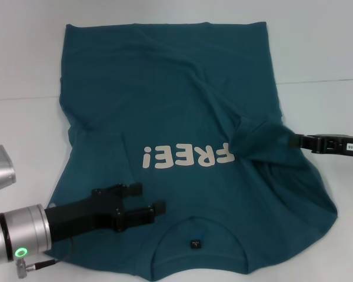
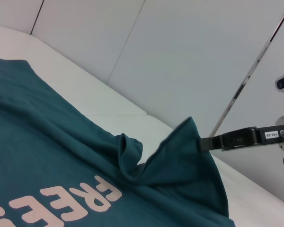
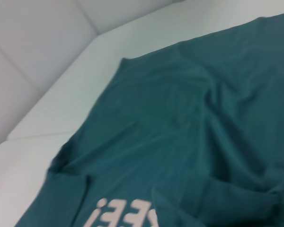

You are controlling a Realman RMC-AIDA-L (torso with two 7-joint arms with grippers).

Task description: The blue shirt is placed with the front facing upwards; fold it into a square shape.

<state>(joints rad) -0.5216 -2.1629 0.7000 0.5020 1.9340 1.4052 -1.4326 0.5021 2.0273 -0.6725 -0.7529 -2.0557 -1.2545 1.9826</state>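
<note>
A white table (image 1: 317,47) fills my screen, with pale wall panels behind it in the left wrist view. One blue shirt (image 1: 165,106) lies spread on it front up, collar nearest me, cream lettering (image 1: 188,156) across the chest. I have two grippers in play. My left gripper (image 1: 148,198) sits over the shirt's lower left, near the collar and just below the lettering, its two fingers apart with nothing between them. My right gripper (image 1: 291,141) reaches in from the right edge and is clamped on a bunch of the shirt's fabric, which is pulled toward it in creases. The left wrist view shows what the head camera flattens: that pinched fabric stands lifted in a peak at the right gripper (image 2: 202,142). The right wrist view shows only shirt (image 3: 189,123), table and wall panels, no fingers
</note>
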